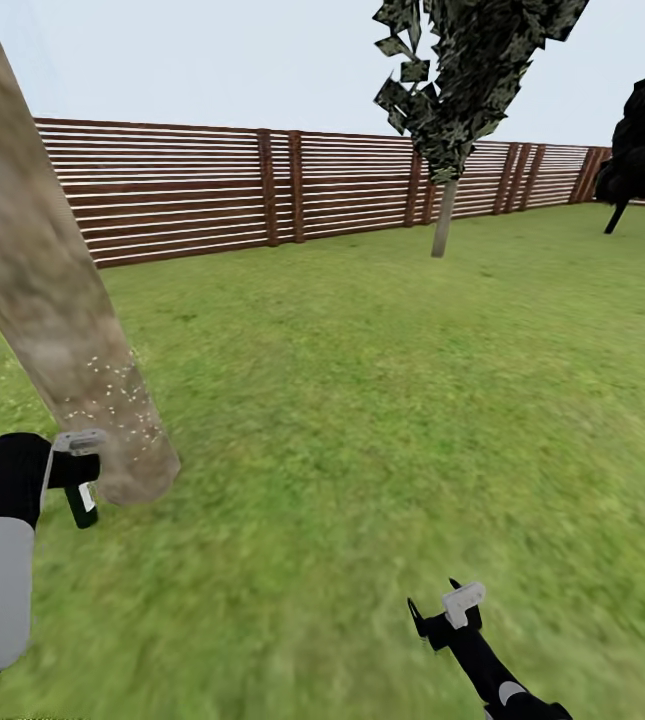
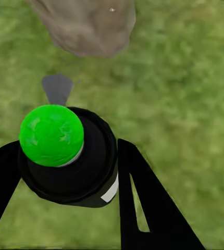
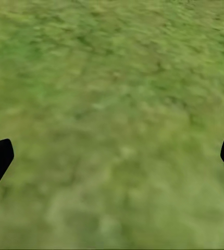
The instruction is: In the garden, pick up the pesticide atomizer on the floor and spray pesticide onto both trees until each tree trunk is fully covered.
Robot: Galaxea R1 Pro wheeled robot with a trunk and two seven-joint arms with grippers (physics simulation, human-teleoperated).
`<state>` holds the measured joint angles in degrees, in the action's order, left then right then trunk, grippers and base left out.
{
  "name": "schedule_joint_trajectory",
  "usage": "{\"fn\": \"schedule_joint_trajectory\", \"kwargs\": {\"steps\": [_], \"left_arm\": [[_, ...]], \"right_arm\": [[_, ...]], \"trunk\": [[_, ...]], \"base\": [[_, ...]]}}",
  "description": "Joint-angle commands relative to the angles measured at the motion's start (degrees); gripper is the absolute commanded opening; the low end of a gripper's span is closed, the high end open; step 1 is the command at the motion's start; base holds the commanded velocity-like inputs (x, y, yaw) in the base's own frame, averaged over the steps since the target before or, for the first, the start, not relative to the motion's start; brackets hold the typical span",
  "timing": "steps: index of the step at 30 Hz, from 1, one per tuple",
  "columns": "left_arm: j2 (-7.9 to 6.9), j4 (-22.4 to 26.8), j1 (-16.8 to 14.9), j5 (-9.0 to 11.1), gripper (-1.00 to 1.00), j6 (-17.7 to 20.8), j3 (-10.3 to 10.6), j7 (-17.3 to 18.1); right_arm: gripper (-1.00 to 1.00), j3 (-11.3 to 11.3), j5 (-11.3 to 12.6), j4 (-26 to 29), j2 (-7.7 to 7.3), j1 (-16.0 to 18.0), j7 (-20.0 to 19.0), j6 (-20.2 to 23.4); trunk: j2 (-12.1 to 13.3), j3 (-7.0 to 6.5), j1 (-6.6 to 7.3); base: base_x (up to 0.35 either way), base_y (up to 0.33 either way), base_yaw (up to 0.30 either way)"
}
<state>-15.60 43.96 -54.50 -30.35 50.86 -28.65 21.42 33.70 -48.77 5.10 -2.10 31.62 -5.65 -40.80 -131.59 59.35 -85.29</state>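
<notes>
The pesticide atomizer (image 2: 67, 156), a dark can with a green cap, sits clamped between the fingers of my left tool (image 1: 80, 480), just beside the base of the near tree trunk (image 1: 42, 280), where pale specks dot the bark. My right tool (image 1: 442, 610) hangs over the lawn (image 1: 392, 400) with its fingers spread and nothing between them. The second tree (image 1: 445, 215) stands near the fence (image 1: 212, 185).

A fenced garden, apparently: lawn (image 1: 382, 400), slatted wooden fence (image 1: 262, 185), trees (image 1: 462, 80).
</notes>
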Motion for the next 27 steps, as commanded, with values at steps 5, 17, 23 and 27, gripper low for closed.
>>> {"fn": "schedule_joint_trajectory", "kwargs": {"steps": [5,17,23,27], "left_arm": [[-2.79,0.58,3.69,-0.29,-1.00,-0.25,-3.62,0.12],[-0.20,-1.25,4.14,0.27,-1.00,-0.87,-3.81,-2.35],[-0.04,-1.69,4.14,0.28,-1.00,-1.61,-3.75,-2.40],[0.02,-1.70,4.14,0.25,-1.00,-1.58,-3.78,-2.43]], "right_arm": [[1.00,0.49,0.08,0.04,-0.01,0.02,-0.59,-0.16],[1.00,0.46,0.08,0.07,-0.01,0.02,-0.59,-0.17],[1.00,0.44,0.08,0.02,-0.01,0.02,-0.59,-0.16],[1.00,0.41,0.08,0.00,0.03,0.02,-0.59,-0.16]], "trunk": [[-0.02,0.05,-0.01],[-0.02,0.05,-0.01],[-0.02,0.05,-0.01],[-0.02,0.05,-0.01]], "base": [[0.298,-0.052,0.125],[0.073,-0.063,0.001],[0.015,-0.270,0.000],[0.099,-0.256,0.080]]}}
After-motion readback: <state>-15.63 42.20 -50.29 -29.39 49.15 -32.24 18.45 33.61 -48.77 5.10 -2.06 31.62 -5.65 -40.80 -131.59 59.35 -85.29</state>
